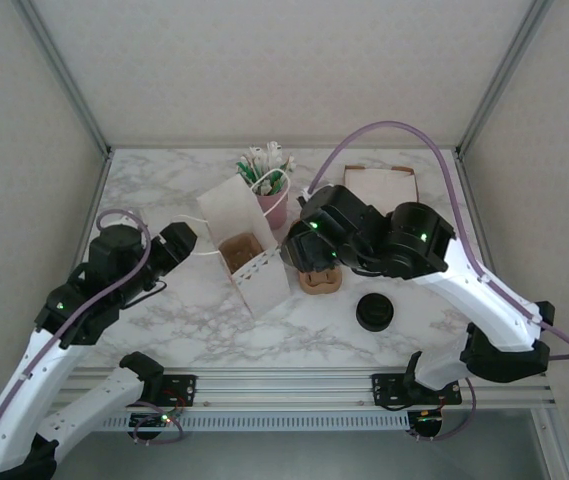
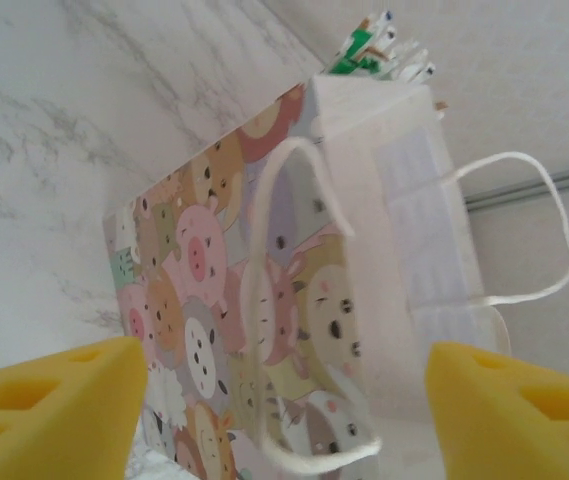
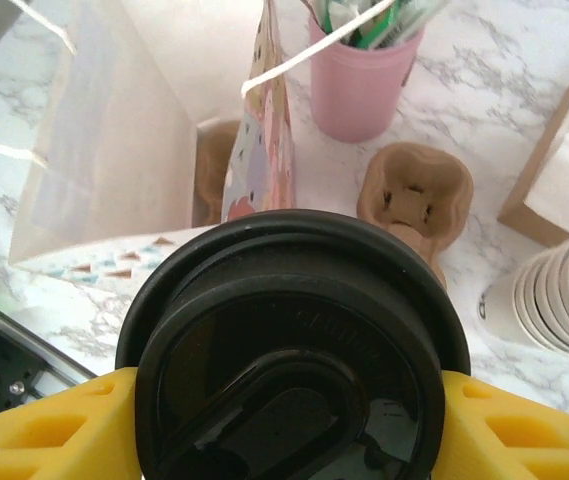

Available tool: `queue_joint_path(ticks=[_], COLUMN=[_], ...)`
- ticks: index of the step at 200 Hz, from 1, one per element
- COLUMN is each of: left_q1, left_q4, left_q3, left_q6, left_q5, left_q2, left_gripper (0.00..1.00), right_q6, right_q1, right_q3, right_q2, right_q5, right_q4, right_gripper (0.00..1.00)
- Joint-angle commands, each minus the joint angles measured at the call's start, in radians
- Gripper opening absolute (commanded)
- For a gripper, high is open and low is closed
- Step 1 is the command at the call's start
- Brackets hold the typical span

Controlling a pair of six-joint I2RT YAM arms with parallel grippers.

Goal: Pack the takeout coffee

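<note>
Black-lidded takeout coffee (image 3: 289, 350) sits clamped in the right gripper (image 3: 289, 425), just right of the open paper bag (image 1: 232, 210) at mid-table. The left gripper (image 2: 284, 420), jaws apart, faces the bag's left side. Packing has yet to happen: the cup must go inside.

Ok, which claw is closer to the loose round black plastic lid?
Right. The right claw, gripping the black-lidded coffee cup, hangs just left of and behind that lid; the left claw is across the white paper bag, far left.
</note>
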Motion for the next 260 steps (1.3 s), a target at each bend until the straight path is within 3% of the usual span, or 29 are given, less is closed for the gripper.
queue_joint_path(ticks=[1,35,56,90,114,128,171,193,243,260], left_q1=[0.006,0.006,0.006,0.016,0.054,0.105,0.319,0.394,0.432,0.430], left_q4=[-0.045,-0.085,-0.095,-0.095,-0.023,0.029,0.202,0.328,0.539,0.565], left_q3=[0.073,0.153,0.183,0.223,0.218,0.206,0.132,0.075,0.033,0.025], left_q6=[0.060,0.116,0.134,0.148,0.161,0.160,0.182,0.201,0.200,0.204], left_q5=[-0.061,-0.152,-0.232,-0.398,-0.408,-0.358,0.014,0.125,0.343,0.362], left_q2=[0.001,0.013,0.023,0.061,0.100,0.136,0.353,0.490,0.724,0.773], left_gripper=[0.85,0.99,0.99,0.93,0.86,0.82,0.74,0.67,0.62,0.62], right_q6=[-0.060,-0.095,-0.104,-0.102,-0.101,-0.101,-0.127,-0.143,-0.182,-0.200], right_q1=[0.018,0.025,0.026,0.026,0.026,0.026,0.026,0.026,0.026,0.026], right_q3=[0.086,0.172,0.260,0.255,0.280,0.294,0.325,0.357,0.442,0.473], right_q2=[0.049,0.104,0.136,0.115,0.120,0.118,0.141,0.178,0.296,0.342], right_q5=[0.019,0.016,0.081,0.101,0.117,0.120,0.073,0.037,-0.013,-0.026], right_q4=[0.037,0.052,-0.004,-0.007,-0.036,-0.043,-0.020,-0.010,-0.013,-0.021], right_gripper=[0.59,0.59,0.59,0.59,0.59,0.59,0.59,0.59,0.60,0.60])
